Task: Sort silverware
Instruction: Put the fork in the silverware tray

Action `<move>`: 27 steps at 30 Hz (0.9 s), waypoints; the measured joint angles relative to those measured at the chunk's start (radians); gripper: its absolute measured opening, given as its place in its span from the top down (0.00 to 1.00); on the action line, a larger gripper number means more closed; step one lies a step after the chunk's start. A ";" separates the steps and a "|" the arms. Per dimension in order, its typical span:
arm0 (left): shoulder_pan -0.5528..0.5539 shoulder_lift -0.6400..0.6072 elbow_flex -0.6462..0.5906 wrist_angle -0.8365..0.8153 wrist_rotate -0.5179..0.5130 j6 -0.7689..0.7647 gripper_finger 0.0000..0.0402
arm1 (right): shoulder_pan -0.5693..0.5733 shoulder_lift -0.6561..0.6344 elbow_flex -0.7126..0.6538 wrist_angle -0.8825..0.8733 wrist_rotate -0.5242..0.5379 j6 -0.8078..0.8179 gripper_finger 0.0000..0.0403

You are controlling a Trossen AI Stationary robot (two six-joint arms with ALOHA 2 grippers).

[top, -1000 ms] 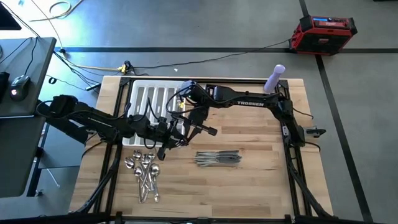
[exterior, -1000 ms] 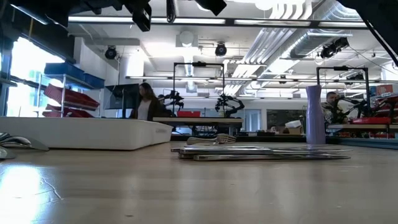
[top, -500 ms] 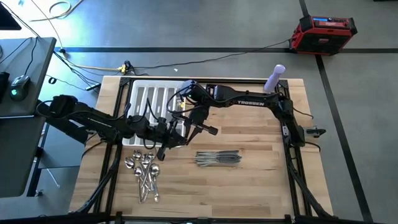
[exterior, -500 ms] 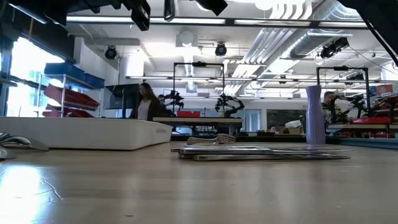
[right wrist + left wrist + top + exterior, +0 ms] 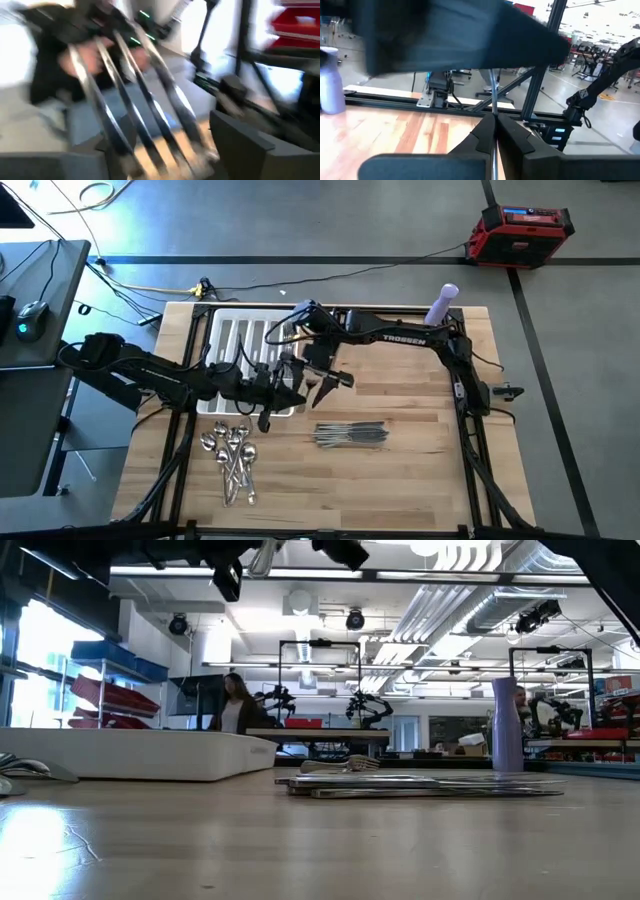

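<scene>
My left gripper (image 5: 287, 393) is in the air by the near right corner of the white tray (image 5: 232, 340), shut on one thin piece of silverware (image 5: 492, 95). In the right wrist view this piece shows as blurred fork tines (image 5: 135, 100). They run between the open fingers of my right gripper (image 5: 330, 380), which hovers just to the right of the left gripper. Whether those fingers touch the fork I cannot tell. A pile of spoons (image 5: 232, 455) and a bundle of long pieces (image 5: 350, 435) lie flat on the table. My left gripper pinches the fork between its two fingertips (image 5: 492, 131). The thin metal runs up and down across the fingertips. The fork is lifted clear of the table and the tray. Which end of it the fingers have cannot be told.
A pale purple bottle (image 5: 441, 305) stands at the table's far right. The bundle of long pieces (image 5: 420, 783) lies near the table's middle, and the tray (image 5: 130, 755) fills the far left. Bare wood lies to the right and near the front edge.
My right gripper has opened, let go of the fork and shifted a little toward the table's far edge. The fork stays in my left gripper. It stood upright in the low view and now leans.
</scene>
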State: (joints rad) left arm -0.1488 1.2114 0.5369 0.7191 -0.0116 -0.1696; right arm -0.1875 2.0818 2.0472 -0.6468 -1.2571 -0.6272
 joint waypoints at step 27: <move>0.451 -0.111 -0.018 -0.540 -0.008 -0.230 1.00 | -0.014 -0.404 -0.001 -0.657 0.497 -0.111 0.69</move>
State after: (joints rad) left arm 0.3025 1.1008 0.5194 0.1795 -0.0194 -0.3999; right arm -0.2010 1.6775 2.0464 -1.3039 -0.7605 -0.7383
